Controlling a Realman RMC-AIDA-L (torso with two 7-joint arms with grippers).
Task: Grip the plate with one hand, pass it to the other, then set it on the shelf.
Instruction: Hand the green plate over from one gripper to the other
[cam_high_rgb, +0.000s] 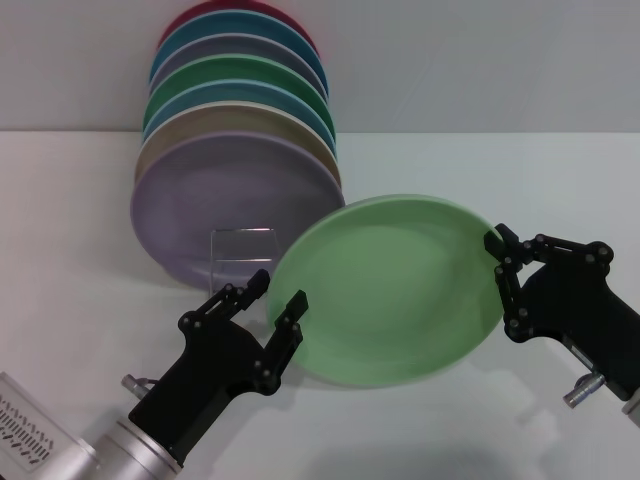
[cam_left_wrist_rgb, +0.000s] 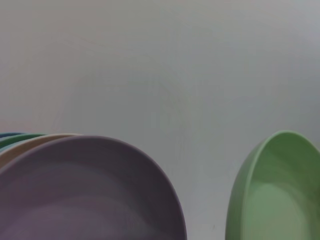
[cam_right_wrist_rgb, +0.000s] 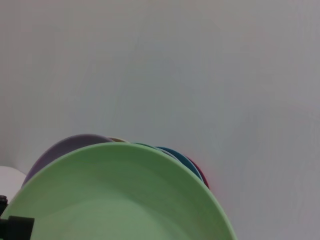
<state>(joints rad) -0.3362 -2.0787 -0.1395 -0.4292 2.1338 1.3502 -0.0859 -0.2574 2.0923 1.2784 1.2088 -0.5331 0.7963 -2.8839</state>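
Observation:
The pale mint-green plate (cam_high_rgb: 395, 290) hangs tilted in the air above the table, its face towards me. My right gripper (cam_high_rgb: 503, 262) is shut on its right rim. My left gripper (cam_high_rgb: 275, 292) is open, one finger in front of the plate's left rim and one beside it. The plate also shows in the left wrist view (cam_left_wrist_rgb: 280, 195) and fills the bottom of the right wrist view (cam_right_wrist_rgb: 120, 200). The wire shelf (cam_high_rgb: 244, 255) shows its squarish front loop just behind the left gripper, in front of the lilac plate's lower part.
A row of upright plates stands on the rack behind the lilac one: beige, blue, emerald green (cam_high_rgb: 245, 75), grey, teal and red. The lilac plate is near in the left wrist view (cam_left_wrist_rgb: 85, 195). The white table (cam_high_rgb: 60, 220) spreads to both sides.

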